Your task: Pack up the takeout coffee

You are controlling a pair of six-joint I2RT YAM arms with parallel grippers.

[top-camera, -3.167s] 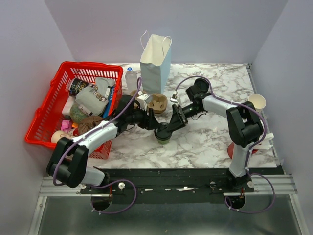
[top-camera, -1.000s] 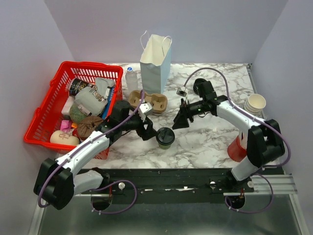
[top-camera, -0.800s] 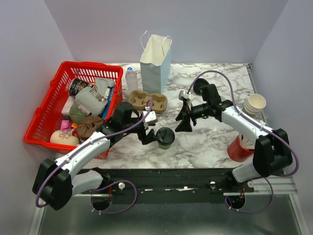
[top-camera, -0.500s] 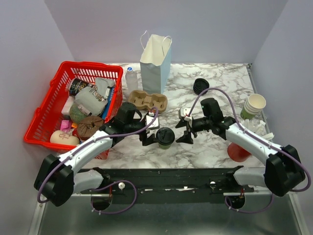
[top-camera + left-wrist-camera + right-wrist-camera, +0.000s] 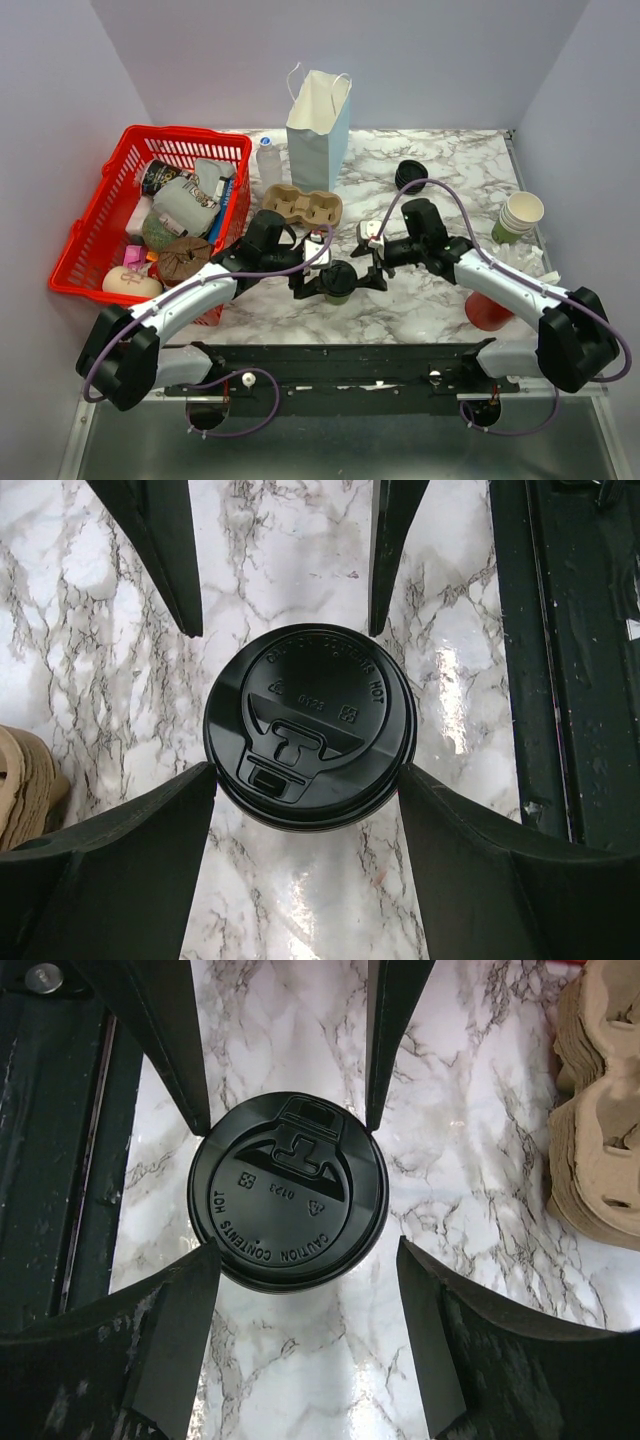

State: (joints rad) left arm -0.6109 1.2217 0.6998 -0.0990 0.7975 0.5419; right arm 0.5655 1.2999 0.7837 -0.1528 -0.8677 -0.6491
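Scanning L to R: left gripper point(image 5: 318, 283) jaws wide, straddling the takeout coffee point(image 5: 339, 279) from the L, tips just beside the lid point(image 5: 310, 725) rim, no squeeze evident. Cup upright on table point(image 5: 430, 300), front centre, near cup carrier point(image 5: 302, 207). Right gripper point(image 5: 367, 272) mirrors from R, also wide, nothing held. Prob. centring cup before lift to paper bag point(image 5: 318, 130).

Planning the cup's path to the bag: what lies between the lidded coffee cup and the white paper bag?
The brown pulp cup carrier sits between the coffee cup and the paper bag, as the top view shows.
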